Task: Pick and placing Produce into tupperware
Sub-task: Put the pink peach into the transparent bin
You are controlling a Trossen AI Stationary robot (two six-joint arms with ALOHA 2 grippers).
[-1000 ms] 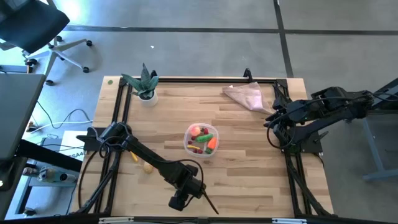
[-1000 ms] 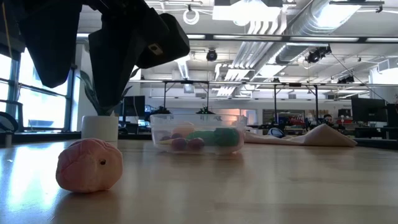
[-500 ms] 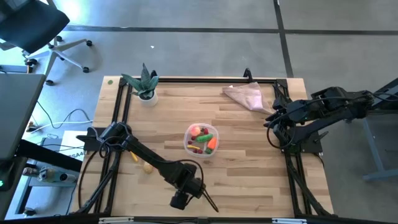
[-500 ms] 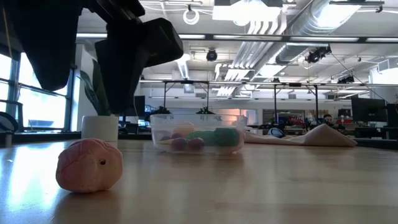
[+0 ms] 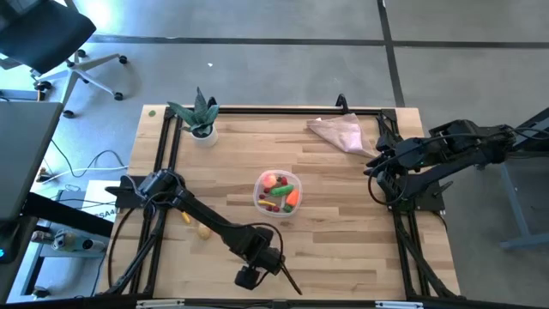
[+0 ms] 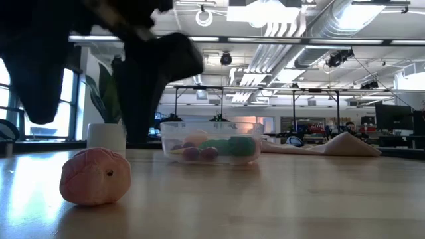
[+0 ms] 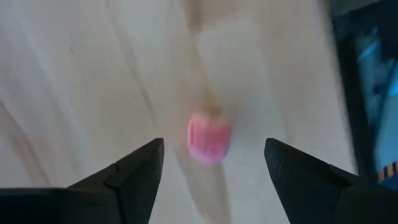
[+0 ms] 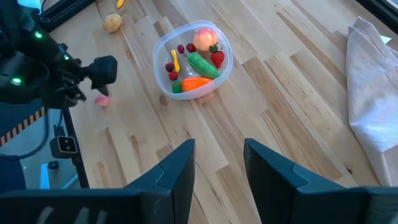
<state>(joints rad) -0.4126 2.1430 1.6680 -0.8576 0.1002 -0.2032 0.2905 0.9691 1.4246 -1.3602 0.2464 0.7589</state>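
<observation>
A pale plank worktop (image 5: 343, 232) edged by a black frame sits in an open workshop with a grey floor. Near its middle stands the small round clear plastic tub (image 5: 277, 193), already holding a green pod, an orange carrot, a pink-red round piece, a yellow piece and some tiny dark-red bits.

The step in hand looks like the approach to a loose piece. The left claw (image 7: 214, 163) hangs near the worktop's front edge directly above the pink ridged toy piece (image 7: 209, 139), with its fingers spread wide on either side and nothing between them. The piece lies on the wood, well apart from the tub. The next move calls for a straight descent and a closing around the piece, then a carry to the tub.

The right claw (image 8: 217, 163) waits at the right edge, fingers apart and empty.

By count: one tub and three pieces outside it, namely the pink one, one beige potato (image 5: 203, 229) and one yellow piece (image 5: 184, 216).
</observation>
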